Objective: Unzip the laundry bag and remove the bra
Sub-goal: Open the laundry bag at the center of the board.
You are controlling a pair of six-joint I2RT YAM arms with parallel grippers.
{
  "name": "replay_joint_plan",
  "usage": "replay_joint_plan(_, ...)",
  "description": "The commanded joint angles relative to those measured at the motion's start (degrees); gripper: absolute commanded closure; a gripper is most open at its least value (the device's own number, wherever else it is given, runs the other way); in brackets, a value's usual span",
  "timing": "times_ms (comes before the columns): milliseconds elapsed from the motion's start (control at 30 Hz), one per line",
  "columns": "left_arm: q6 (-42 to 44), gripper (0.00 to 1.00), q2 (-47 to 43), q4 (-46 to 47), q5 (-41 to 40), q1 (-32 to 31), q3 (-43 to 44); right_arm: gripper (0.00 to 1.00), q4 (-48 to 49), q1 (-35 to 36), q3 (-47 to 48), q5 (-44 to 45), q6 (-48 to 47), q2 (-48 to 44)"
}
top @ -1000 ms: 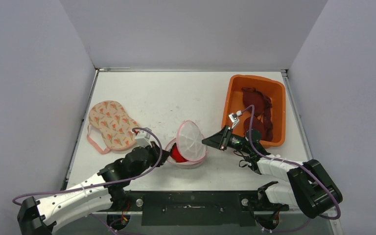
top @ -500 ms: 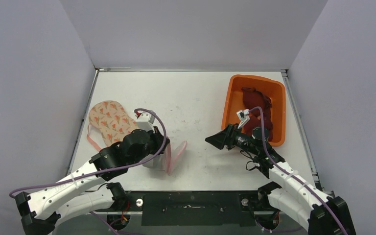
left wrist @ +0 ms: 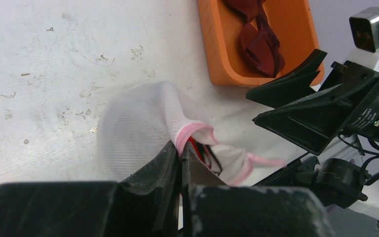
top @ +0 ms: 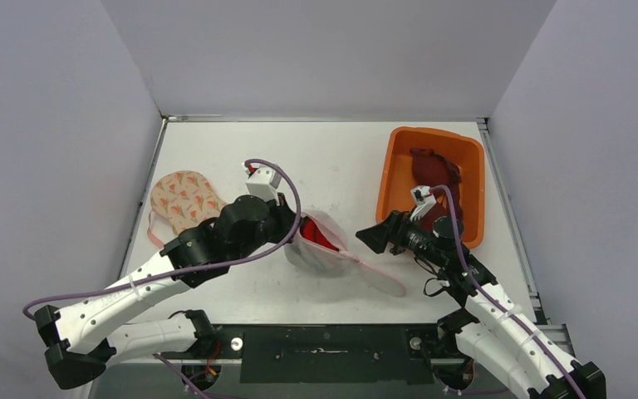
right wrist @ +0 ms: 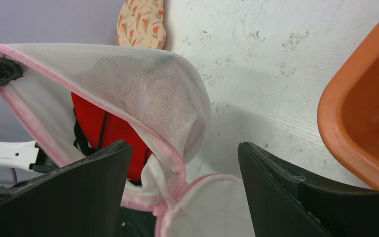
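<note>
– At mid-table, what grips the laundry bag (top: 316, 253)?
– Left gripper (left wrist: 180, 145), pinched tight on its pink rim (left wrist: 190, 131); red bra (right wrist: 96, 126) sits inside the unzipped bag. Right gripper (right wrist: 183, 148) gapes wide, empty.

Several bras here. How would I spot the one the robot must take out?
In the middle of the white table, the left hand pinches a white mesh laundry bag with pink trim. The bra lies inside, at its opening. It is bright red, unlike the maroon bras in the orange bin and the beige printed bra at the left.
</note>
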Motion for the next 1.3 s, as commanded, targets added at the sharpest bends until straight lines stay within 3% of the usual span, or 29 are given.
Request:
replay_joint_plan(0,-1.6,1.0,-0.8,7.2,-1.3,-0.2,-3.3,0.19,0.5,1.0,-0.6,3.1,0.3,-1.9)
replay_joint_plan(167,-8.9,1.0,-4.2,12.5,-1.0,0.0,-16.7,0.2,-0.2,3.3,-1.6,3.4,-1.0,-2.3)
replay_joint_plan(300,-13.9,1.0,-7.7,13.8,-0.2,0.0,-25.1,0.22,-2.2,12.4,-0.9,9.8,-4.4,0.4)
replay_joint_plan(533,-15.8,1.0,-14.2,9.4,-2.6,0.2,-28.3,0.23,-5.7,30.9,-0.4,28.8,-3.8,7.8)
replay_joint_plan(700,-16.0,1.0,-14.6,9.0,-2.9,0.4,-28.8,0.24,3.5,38.0,-2.4,35.3,2.7,16.3)
replay_joint_plan(1000,-17.8,1.0,-16.4,8.5,-2.3,0.4,-32.1,0.25,9.1,37.5,1.3,46.5,5.4,27.5)
replay_joint_plan(1267,-18.6,1.0,-19.1,9.3,-2.4,0.4,-34.8,0.38,12.2,33.6,5.2,37.5,-0.1,35.5)
